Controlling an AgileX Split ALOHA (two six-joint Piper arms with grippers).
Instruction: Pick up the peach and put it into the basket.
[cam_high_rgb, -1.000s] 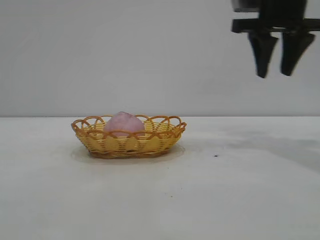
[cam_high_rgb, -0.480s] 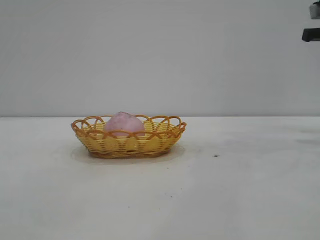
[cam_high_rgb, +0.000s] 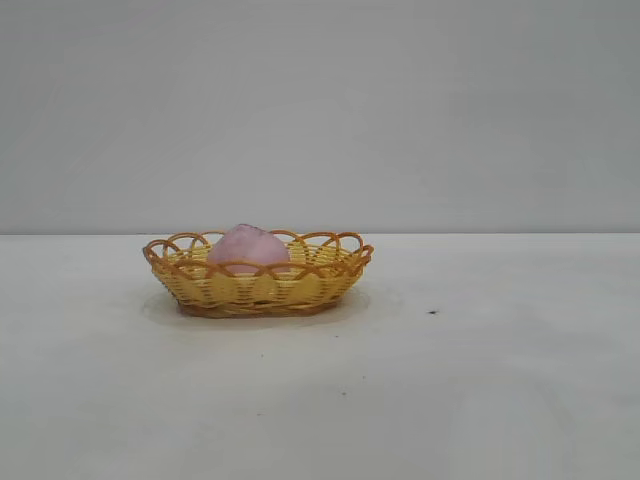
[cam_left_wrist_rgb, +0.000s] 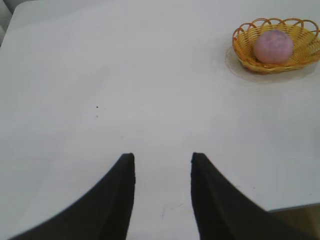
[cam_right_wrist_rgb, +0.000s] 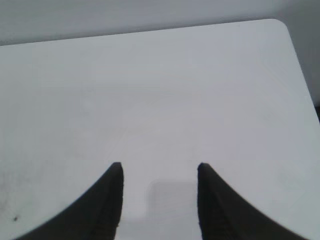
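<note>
The peach (cam_high_rgb: 248, 247) sits inside the basket (cam_high_rgb: 258, 288), which stands on the white table (cam_high_rgb: 470, 390) left of centre in the exterior view, at about mid-height of the frame. Only the rounded pink top of the fruit rises above the looped orange-brown rim; the yellow weave hides its lower part. A small dark speck (cam_high_rgb: 432, 312) lies on the tabletop to the right of the basket, well apart from it. No arm shows in this view, only the plain grey wall behind the table.

In the left wrist view the basket (cam_left_wrist_rgb: 247, 56) appears in the upper right corner, with the peach (cam_left_wrist_rgb: 273, 46) resting in its middle, touching nothing but the basket. The left gripper (cam_left_wrist_rgb: 163, 159) is at the bottom centre of that frame, well away from the basket, its two dark fingers (cam_left_wrist_rgb: 112, 200) parted with bare table showing between them, holding nothing.

In the right wrist view the right gripper (cam_right_wrist_rgb: 159, 167) is at the bottom centre, its fingers (cam_right_wrist_rgb: 222, 207) also spread apart and empty, above bare tabletop. The table's rounded corner shows in the upper right of that frame. Neither basket nor peach appears there
</note>
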